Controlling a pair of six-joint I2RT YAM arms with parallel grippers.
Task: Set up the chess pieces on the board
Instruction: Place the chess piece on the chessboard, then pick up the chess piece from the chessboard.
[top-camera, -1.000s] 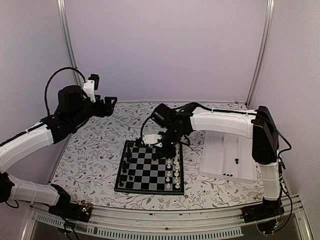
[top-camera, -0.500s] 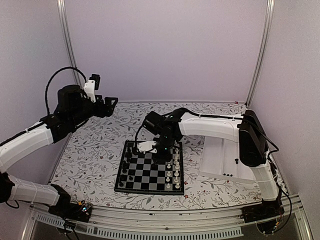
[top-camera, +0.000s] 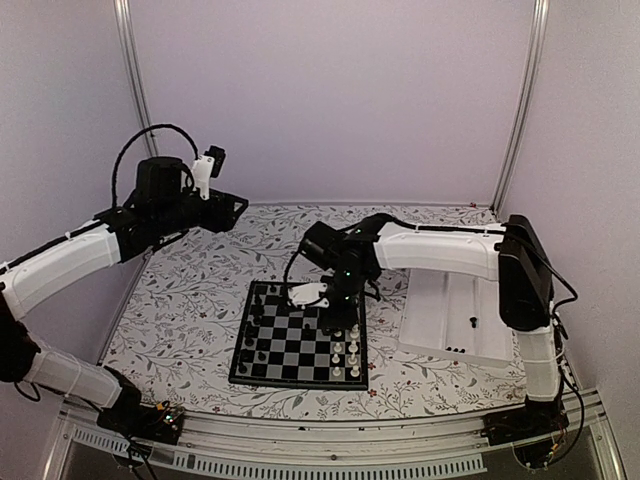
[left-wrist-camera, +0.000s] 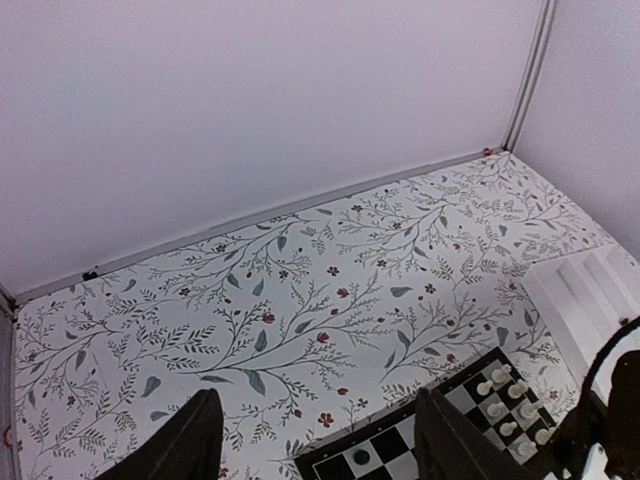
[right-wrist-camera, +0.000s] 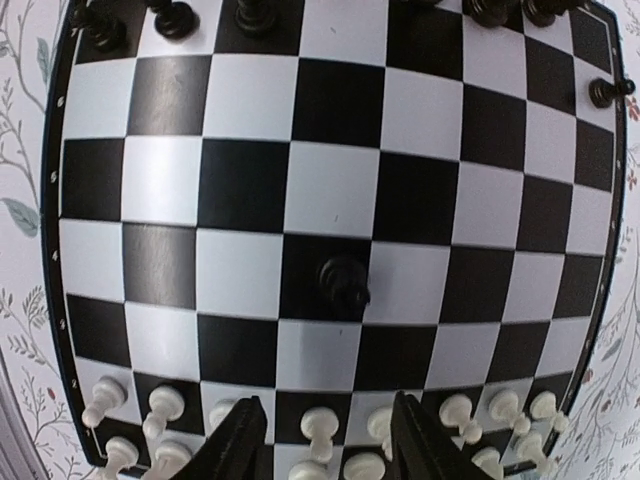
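**One black piece stands alone mid-board**

The right gripper (right-wrist-camera: 330, 440) hangs low over the board (top-camera: 295, 340). Its two fingers are spread apart and there is nothing between them. In its own camera, near the centre of the view, one black piece (right-wrist-camera: 343, 283) stands upright on a dark square near the middle of the board.

Seen from above, the other black pieces (right-wrist-camera: 100, 28) line the board's 9 o'clock edge. The white pieces (right-wrist-camera: 160, 403) line the 3 o'clock edge. A white tray (top-camera: 430, 310) lies at 3 o'clock from the board, with a few small dark bits (top-camera: 472, 322) in it. They are too small for me to tell what they are.

The left gripper (left-wrist-camera: 320, 440) is up high at about 10 o'clock, well away from the board. Its fingers are spread too, and it holds nothing.

I think these pieces are very light, hard and smooth. A small bump could tip one over or make it slide. The rows are packed close, so a clumsy finger could knock the ones beside it. The best hold looks like a soft pinch from straight above, around the thin upper part, with one finger on each side.
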